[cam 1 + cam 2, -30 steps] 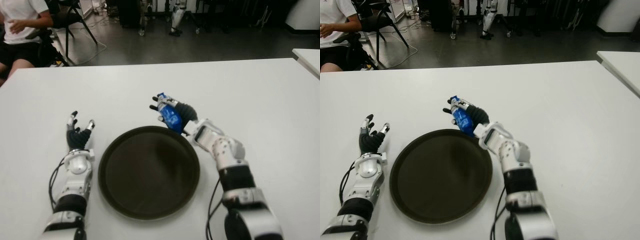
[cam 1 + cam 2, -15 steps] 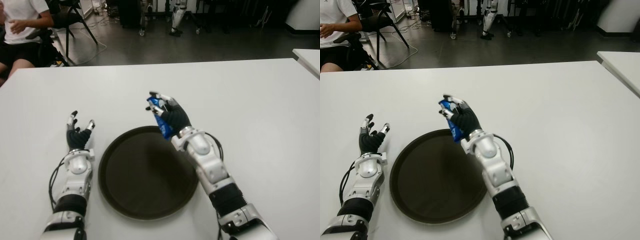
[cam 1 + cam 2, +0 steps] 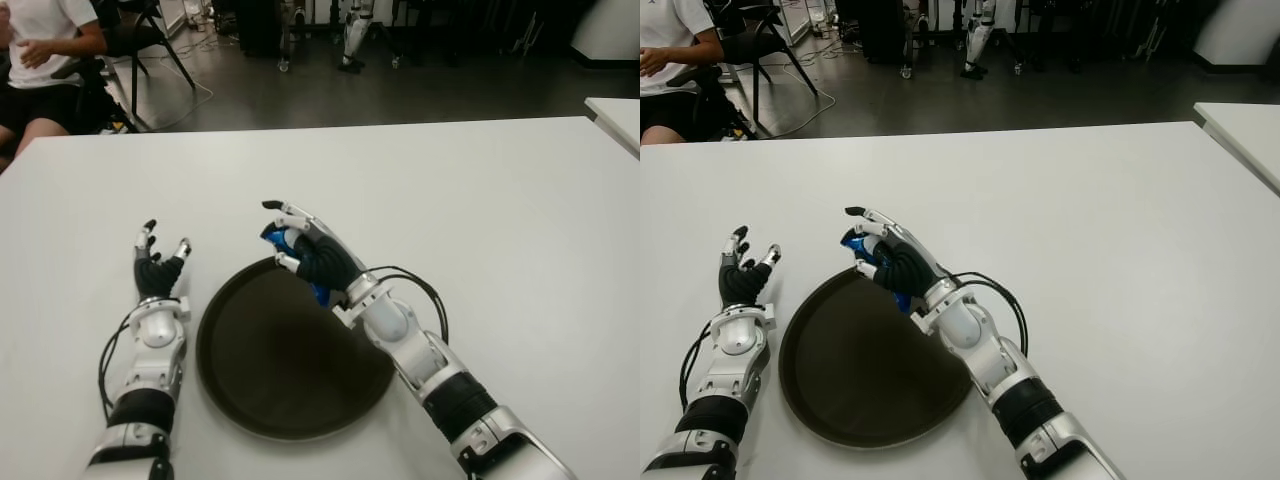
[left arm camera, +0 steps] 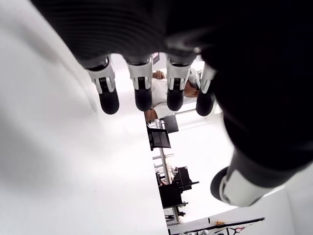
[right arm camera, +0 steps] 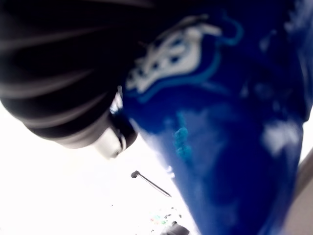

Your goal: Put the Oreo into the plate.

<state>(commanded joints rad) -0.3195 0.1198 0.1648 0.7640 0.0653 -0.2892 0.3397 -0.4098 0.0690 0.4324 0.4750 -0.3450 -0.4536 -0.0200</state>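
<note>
Here the right robot hand [image 3: 305,255] grips the blue Oreo pack [image 3: 854,243] above the far rim of the dark plate [image 3: 270,380]. It should lower toward the plate's centre before releasing. The left robot hand [image 3: 158,270], fingers spread and holding nothing, shows left of the plate on the counter [image 3: 500,200].

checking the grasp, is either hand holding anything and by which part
The right hand holds the blue Oreo pack, fingers wrapped around its middle, over the plate's far rim. The left hand holds nothing.

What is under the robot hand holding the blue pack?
Under the right robot hand and its blue Oreo pack is the dark plate's far rim. The hand covers that rim part and most of the pack.
</note>
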